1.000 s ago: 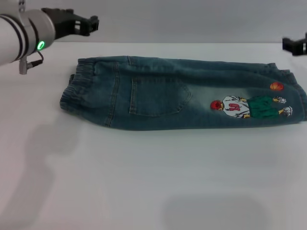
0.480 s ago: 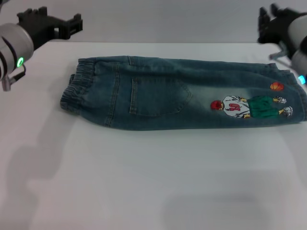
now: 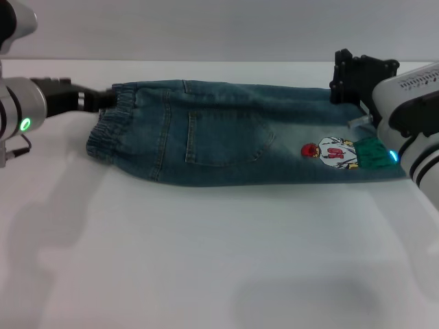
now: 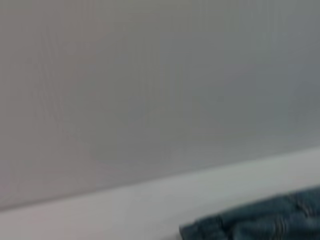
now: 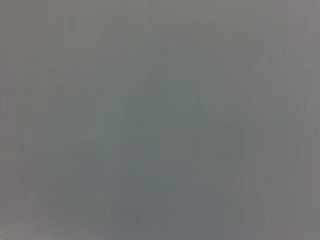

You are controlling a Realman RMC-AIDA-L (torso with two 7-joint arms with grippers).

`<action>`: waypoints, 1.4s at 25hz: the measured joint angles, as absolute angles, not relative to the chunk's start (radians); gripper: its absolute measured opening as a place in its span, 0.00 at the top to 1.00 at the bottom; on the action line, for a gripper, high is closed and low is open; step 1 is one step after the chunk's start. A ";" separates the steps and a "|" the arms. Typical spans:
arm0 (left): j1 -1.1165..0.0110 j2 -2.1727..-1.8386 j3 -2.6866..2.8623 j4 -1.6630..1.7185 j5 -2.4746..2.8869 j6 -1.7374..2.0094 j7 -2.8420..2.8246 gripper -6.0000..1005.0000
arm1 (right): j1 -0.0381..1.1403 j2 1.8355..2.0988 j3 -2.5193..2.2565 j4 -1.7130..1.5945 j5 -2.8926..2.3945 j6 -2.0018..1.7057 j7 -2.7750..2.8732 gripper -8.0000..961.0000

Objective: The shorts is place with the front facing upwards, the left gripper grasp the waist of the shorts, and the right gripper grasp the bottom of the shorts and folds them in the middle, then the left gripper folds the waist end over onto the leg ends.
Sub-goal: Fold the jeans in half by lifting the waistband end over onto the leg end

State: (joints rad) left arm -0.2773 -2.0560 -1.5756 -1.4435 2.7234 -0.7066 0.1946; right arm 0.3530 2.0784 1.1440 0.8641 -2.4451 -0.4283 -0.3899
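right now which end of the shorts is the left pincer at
The puckered elastic waistband, where the left pincer sits; the leg ends lie under the right pincer.

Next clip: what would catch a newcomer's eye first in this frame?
The denim shorts lie lengthwise across the middle of the white table, with a bright cartoon patch near their right end. The left gripper sits at the puckered waistband on the left. The right gripper, on its bulky white arm, hangs over the leg ends, hiding them.
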 joint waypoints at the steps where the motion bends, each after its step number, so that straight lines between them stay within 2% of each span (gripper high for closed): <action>1: -0.287 -2.056 -1.583 -1.440 2.720 -0.741 0.195 0.17 | 0.349 2.078 1.142 0.864 -2.445 -0.428 -0.380 0.99; 9: -0.390 -2.055 -1.616 -1.386 2.716 -1.003 0.235 0.16 | 0.325 2.077 1.136 0.852 -2.447 -0.424 -0.365 0.99; 19: -0.465 -2.057 -1.624 -1.240 2.723 -0.978 0.238 0.16 | 0.320 2.076 1.131 0.833 -2.444 -0.409 -0.364 0.99; 35: -0.473 -2.057 -1.654 -1.235 2.764 -0.955 0.229 0.16 | 0.323 2.075 1.130 0.833 -2.449 -0.388 -0.363 0.99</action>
State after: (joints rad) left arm -0.4730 -2.0571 -1.6537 -1.2352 2.7636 -0.9550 0.2293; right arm 0.3235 2.0755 1.1302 0.8327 -2.4487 -0.3885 -0.3635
